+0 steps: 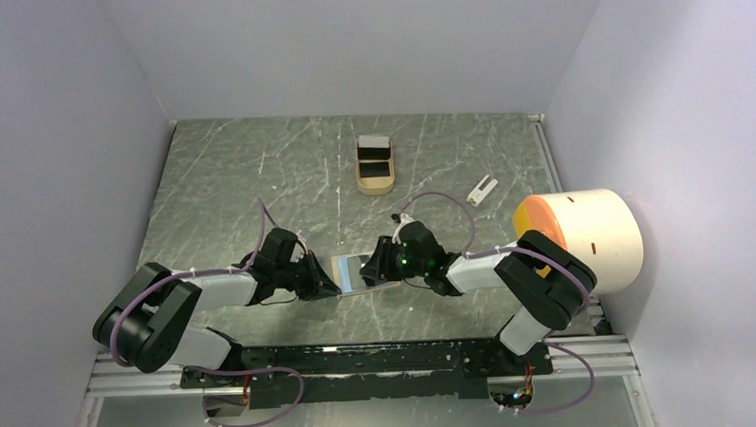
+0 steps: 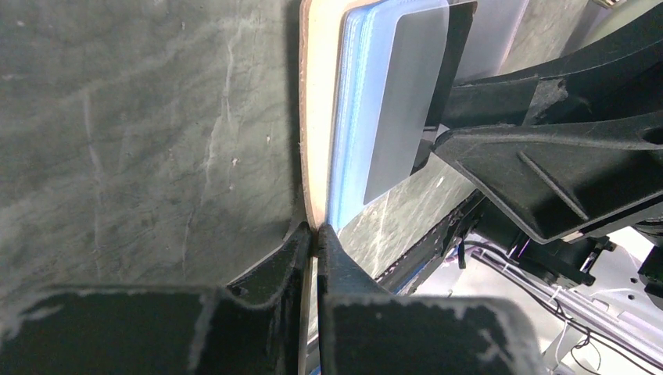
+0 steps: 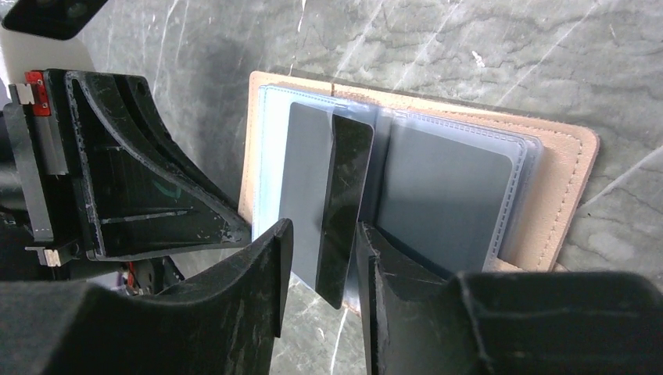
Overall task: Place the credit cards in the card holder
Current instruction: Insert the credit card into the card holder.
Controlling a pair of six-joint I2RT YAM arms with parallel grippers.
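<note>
The card holder [image 1: 351, 271] lies open on the table between my two grippers, tan outside with bluish clear sleeves inside. My left gripper [image 1: 331, 280] is shut on its tan edge [image 2: 317, 117], the fingertips pinched together [image 2: 316, 234]. My right gripper [image 3: 324, 230] is open over the holder [image 3: 563, 172]. A black card [image 3: 344, 203] lies mostly inside the left sleeve, with a strip sticking out between the gripper's fingers, close to the right finger and clear of the left one. Another card shows grey inside the right sleeve.
An oblong tan tray [image 1: 375, 183] at the back centre holds a white card [image 1: 374, 143] and a black card [image 1: 375, 168]. A small white clip [image 1: 482, 188] lies to its right. A large cream and orange cylinder [image 1: 584, 235] stands at the right edge.
</note>
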